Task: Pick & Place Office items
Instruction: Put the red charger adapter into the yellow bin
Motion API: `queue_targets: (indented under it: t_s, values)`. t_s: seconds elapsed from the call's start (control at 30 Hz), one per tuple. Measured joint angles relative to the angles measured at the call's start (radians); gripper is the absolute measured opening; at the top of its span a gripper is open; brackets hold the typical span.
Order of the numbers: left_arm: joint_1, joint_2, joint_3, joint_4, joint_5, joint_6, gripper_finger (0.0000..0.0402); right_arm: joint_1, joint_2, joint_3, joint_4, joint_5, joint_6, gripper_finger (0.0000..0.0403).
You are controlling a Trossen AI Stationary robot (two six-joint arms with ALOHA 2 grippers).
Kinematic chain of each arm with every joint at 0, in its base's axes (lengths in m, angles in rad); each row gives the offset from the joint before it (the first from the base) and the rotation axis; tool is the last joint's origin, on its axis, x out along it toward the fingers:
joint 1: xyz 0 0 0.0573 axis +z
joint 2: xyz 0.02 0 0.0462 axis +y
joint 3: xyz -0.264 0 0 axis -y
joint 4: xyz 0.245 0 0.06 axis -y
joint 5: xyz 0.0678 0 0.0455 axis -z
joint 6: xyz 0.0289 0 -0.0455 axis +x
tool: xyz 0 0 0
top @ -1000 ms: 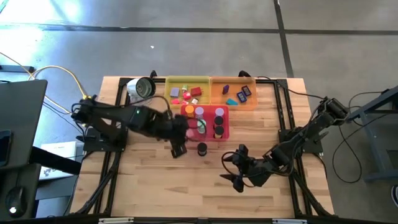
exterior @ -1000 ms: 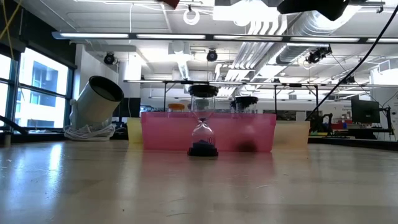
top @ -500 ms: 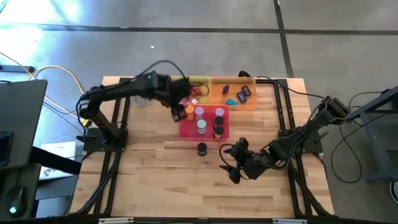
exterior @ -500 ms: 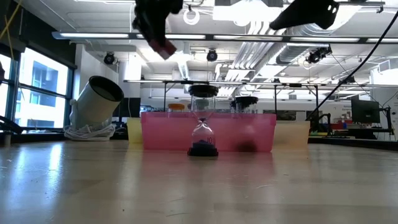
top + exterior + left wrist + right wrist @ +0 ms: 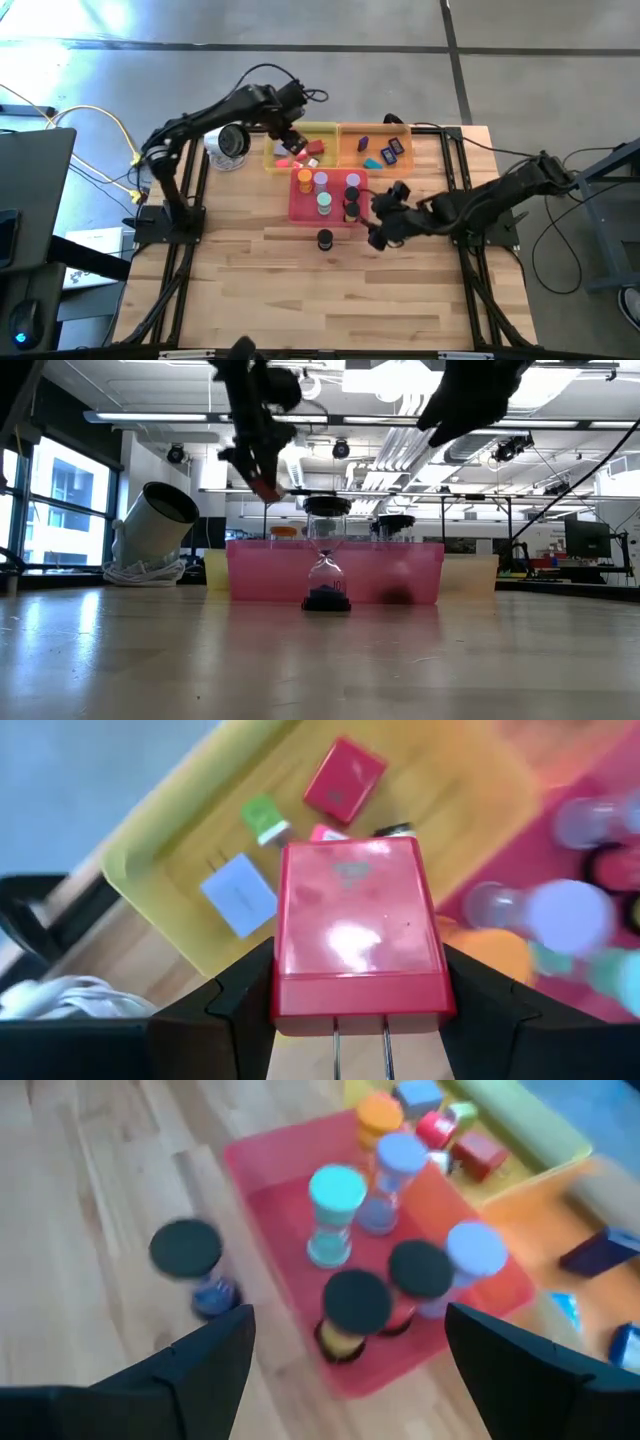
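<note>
Red block in left fingers over yellow tray.

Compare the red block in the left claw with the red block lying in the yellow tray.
The held red block is clamped in the left claw above the yellow tray, two metal prongs showing; the loose red block lies flat on the tray floor, untouched, no prongs visible. The held one fills far more of the wrist view, being nearer. Both are red and squarish.
</note>
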Motion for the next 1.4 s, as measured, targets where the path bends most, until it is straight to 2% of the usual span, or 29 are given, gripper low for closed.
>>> queue_targets:
  t_s: [0.37,0.73,0.87,1.13,1.4]
  values:
    - [0.100,0.229,0.000,0.022,0.084,-0.069,0.0202,-0.101,-0.010,0.000,-0.020,-0.081,-0.182,0.0315]
    - [0.108,0.268,0.000,0.007,0.101,-0.065,0.0202,-0.184,-0.011,0.000,-0.022,-0.086,-0.340,0.0315]
    - [0.106,0.279,0.001,0.002,0.069,-0.113,0.0202,-0.232,-0.011,0.000,-0.012,-0.136,-0.382,0.0315]
    - [0.106,0.345,0.003,-0.011,0.092,-0.115,0.0202,-0.291,-0.011,0.000,-0.003,-0.238,-0.407,0.0315]
    - [0.106,0.398,0.002,0.056,0.103,-0.124,0.0202,-0.295,-0.011,0.000,-0.003,-0.245,-0.411,0.0315]
